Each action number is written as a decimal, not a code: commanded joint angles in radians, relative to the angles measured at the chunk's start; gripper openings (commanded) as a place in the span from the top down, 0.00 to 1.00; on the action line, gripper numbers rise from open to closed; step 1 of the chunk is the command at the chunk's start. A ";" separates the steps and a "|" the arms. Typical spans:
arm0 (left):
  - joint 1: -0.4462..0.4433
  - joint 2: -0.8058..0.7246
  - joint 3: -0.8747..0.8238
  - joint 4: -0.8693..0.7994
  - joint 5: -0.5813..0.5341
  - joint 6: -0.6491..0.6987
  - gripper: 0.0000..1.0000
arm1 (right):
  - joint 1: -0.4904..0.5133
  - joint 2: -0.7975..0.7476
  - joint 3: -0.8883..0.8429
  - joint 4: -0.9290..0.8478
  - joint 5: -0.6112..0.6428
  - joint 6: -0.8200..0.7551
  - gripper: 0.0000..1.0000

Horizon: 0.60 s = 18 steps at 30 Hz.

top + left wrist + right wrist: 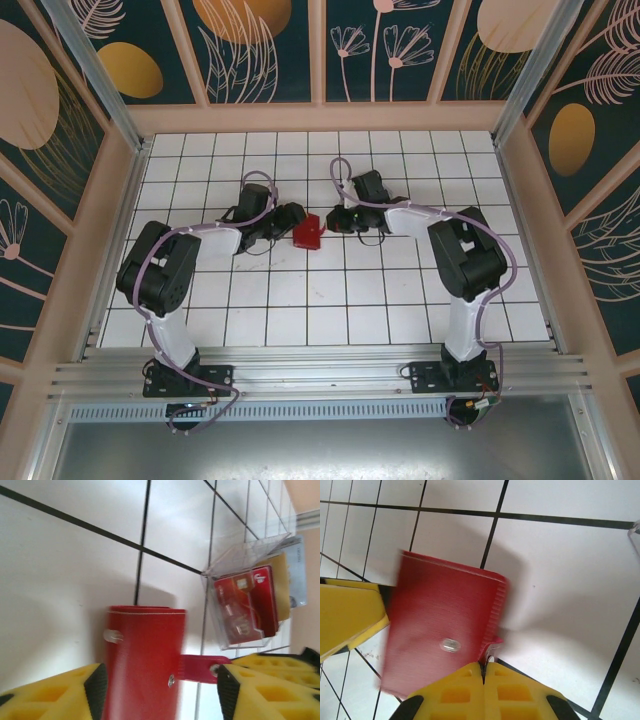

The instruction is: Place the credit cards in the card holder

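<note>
The card holder (308,232) sits at tabletop (330,300) centre, straddled by the wide-open, empty left hand (159,680) from 9 o'clock and pinched by its snap tab (197,667) in the closed right hand (484,672) at 3 o'clock, presumably to unfold it for the credit cards (250,600) stored in the clear box (240,570).

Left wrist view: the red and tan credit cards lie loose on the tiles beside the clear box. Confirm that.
Wrong. The credit cards are inside the clear box, not loose on the tiles beside it; the left wrist view shows it.
</note>
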 commanded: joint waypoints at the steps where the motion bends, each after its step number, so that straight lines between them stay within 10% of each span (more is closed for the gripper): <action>1: 0.027 -0.030 0.051 -0.105 -0.086 0.052 0.27 | 0.000 -0.070 0.041 -0.027 -0.031 -0.003 1.00; 18: 0.041 -0.061 -0.033 0.038 0.022 0.000 0.26 | 0.038 -0.069 0.129 -0.059 -0.092 -0.004 1.00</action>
